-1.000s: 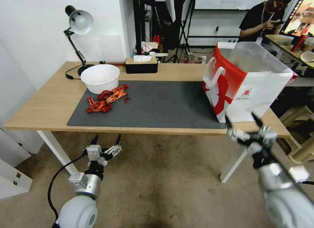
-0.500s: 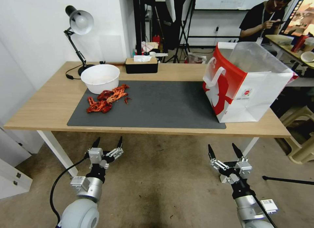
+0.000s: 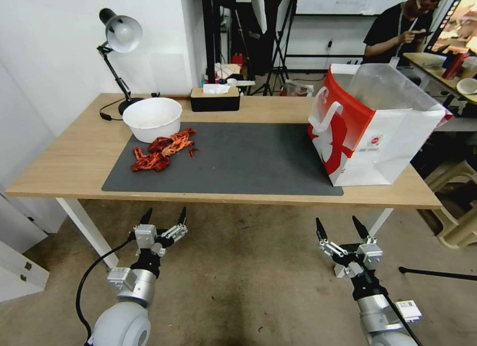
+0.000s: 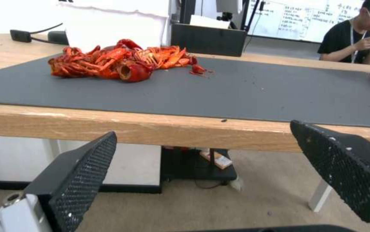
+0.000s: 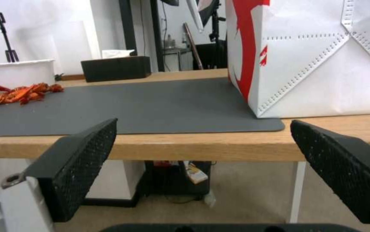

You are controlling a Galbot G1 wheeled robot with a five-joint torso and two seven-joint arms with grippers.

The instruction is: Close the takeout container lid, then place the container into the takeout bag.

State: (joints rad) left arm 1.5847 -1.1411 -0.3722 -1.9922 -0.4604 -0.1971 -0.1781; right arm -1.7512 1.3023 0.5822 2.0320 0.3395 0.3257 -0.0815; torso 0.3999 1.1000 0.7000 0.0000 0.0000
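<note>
Change since a second ago: right gripper (image 3: 338,225) has dropped from beside the takeout bag (image 3: 377,132) to below the table (image 3: 69,162) edge, at 5 o'clock in the head view. Its jaws stand wide apart, empty. Left gripper (image 3: 164,215): jaws spread, empty, at 7 o'clock, unchanged. Takeout bag: upright at 2 o'clock, partly on the grey mat (image 3: 238,159). White bowl (image 3: 152,118) and red crayfish shells (image 3: 161,151) at 10 o'clock.

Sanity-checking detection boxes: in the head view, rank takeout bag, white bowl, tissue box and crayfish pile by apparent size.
1. Takeout bag, largest.
2. White bowl.
3. Crayfish pile.
4. Tissue box, smallest; it stands farther back.
</note>
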